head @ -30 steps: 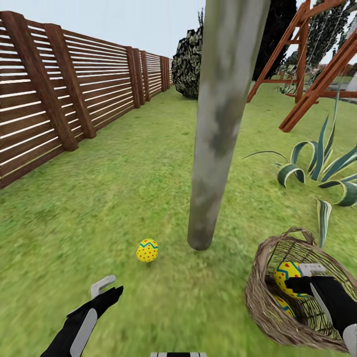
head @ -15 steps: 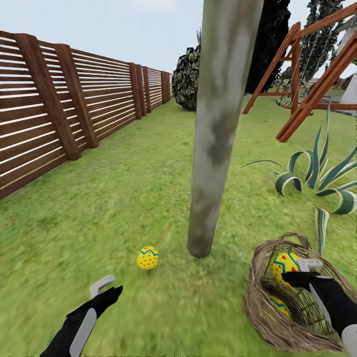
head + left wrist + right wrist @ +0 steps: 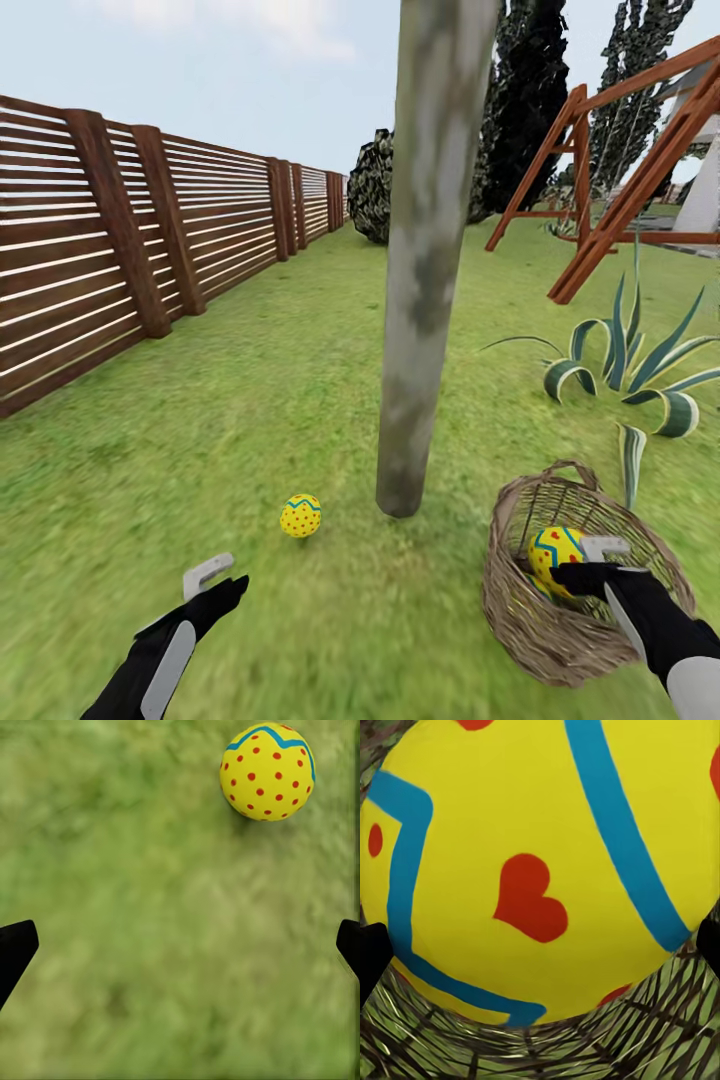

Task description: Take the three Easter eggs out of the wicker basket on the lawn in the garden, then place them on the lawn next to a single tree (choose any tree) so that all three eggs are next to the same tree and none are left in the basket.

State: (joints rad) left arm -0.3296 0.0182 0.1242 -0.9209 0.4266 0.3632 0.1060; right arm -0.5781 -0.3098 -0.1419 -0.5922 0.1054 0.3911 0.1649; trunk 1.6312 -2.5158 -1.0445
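Inside the basket (image 3: pixel 520 610), on the lawn (image 3: pixel 300 400) to the right of the tree (image 3: pixel 425 300), sits a yellow heart egg (image 3: pixel 556 548) with blue zigzag bands. The right gripper (image 3: pixel 590 562) is at it; in the right wrist view the egg (image 3: pixel 540 870) looms huge between the two dark fingertips at the frame's edges, basket weave below it. The jaws look set on either side of the egg, but whether they already press it I cannot tell. The likely reason for the pose is a sideways clasp on the egg's widest part, so it can be lifted clear of the rim without snagging the weave.

A dotted egg (image 3: pixel 300 516) already lies on the grass just beside the trunk's foot, on the side away from the basket. That fits the goal: one egg laid by the tree, the basket kept close so each carry is short. A third egg can be partly made out; it lies deeper in the basket, beneath the egg at the right gripper.

The left gripper (image 3: pixel 215 580) hovers low over the grass, near the dotted egg but apart from it, jaws spread wide and empty; its wrist view shows that egg (image 3: pixel 267 771) ahead of the parted fingertips.

Farther out stand a slatted fence (image 3: pixel 120 250), a striped agave (image 3: pixel 620 360) behind the basket, a dark bush (image 3: pixel 372 185) and a swing frame (image 3: pixel 620 170).
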